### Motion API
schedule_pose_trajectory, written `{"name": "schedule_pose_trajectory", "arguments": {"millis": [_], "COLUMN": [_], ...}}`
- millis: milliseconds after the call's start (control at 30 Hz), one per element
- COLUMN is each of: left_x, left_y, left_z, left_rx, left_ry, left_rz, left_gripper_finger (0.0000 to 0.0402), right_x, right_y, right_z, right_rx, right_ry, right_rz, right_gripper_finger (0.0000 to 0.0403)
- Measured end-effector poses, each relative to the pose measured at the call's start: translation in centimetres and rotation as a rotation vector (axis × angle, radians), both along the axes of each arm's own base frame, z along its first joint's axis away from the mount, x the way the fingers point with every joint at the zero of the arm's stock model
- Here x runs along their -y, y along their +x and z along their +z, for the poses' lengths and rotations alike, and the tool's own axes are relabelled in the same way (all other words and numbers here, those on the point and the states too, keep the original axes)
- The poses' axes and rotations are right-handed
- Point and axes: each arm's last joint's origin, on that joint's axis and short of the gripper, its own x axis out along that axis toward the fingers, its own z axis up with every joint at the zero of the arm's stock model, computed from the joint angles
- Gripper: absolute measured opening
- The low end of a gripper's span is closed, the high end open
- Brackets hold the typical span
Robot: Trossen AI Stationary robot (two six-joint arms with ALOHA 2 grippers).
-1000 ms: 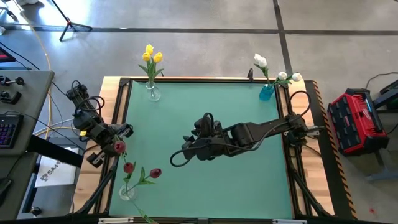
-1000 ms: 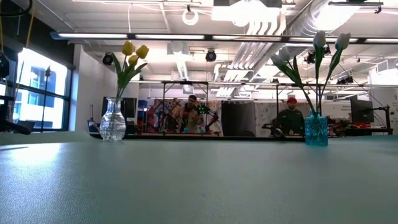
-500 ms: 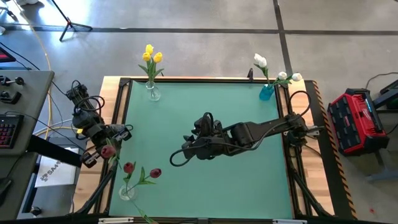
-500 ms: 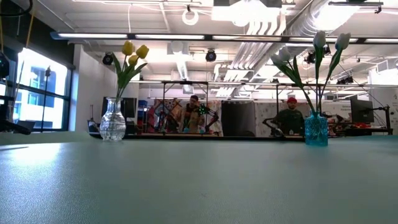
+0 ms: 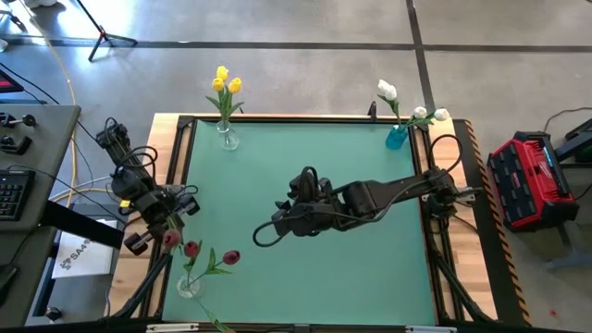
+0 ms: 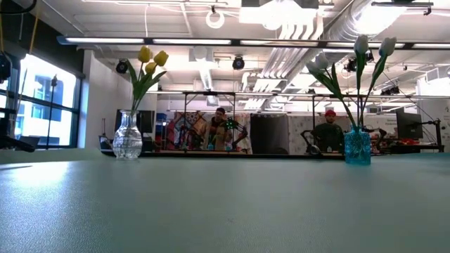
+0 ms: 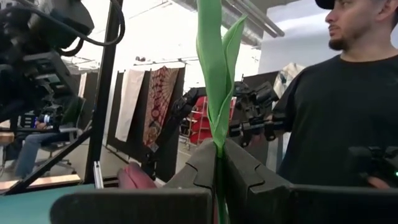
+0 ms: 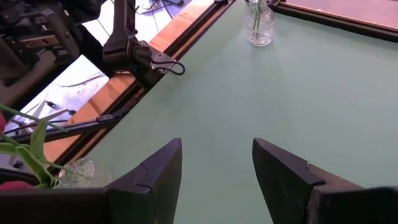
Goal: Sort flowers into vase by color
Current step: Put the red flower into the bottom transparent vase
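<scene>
the green desk (image 5: 370, 277) was spread under both arms. the right gripper (image 5: 277, 220) was held over the middle of the desk, its jaws open and empty, the two dark fingers (image 8: 154, 180) set wide apart. the left gripper (image 5: 165, 222) was placed at the desk's left edge, its jaws closed on the green stem of a dark red tulip (image 5: 171, 239), whose leaf (image 7: 214, 68) stood up between them. just beside it, two more dark red tulips (image 5: 192, 248) were seen in a clear vase (image 5: 188, 287) at the near left corner. yellow tulips (image 5: 225, 83) were stood in a clear vase (image 6: 127, 137) at the far left, white tulips (image 5: 387, 90) in a blue vase (image 5: 397, 137) at the far right.
</scene>
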Motion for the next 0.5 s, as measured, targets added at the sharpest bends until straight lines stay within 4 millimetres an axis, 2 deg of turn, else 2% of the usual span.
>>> {"name": "schedule_pose_trajectory", "arguments": {"millis": [267,367,500], "left_x": [0.0,0.0,0.4], "left_y": [0.1,0.0,-0.4], "left_z": [0.0,0.0,0.1], "left_rx": [0.014,0.013,0.063], "left_ry": [0.023,0.019,0.046], "left_rz": [0.019,0.012,-0.096], "left_gripper_finger": [0.0004,0.0004,0.0003], "right_x": [0.1,0.1,-0.2], "right_y": [-0.2,0.0,0.4], "right_z": [-0.6,-1.7,-3.2], "right_rx": [-0.086,-0.161,-0.230], "right_ry": [-0.048,-0.036,0.025], "right_rz": [0.036,0.062,0.079], "right_gripper_finger": [0.0183,0.0183,0.0183]}}
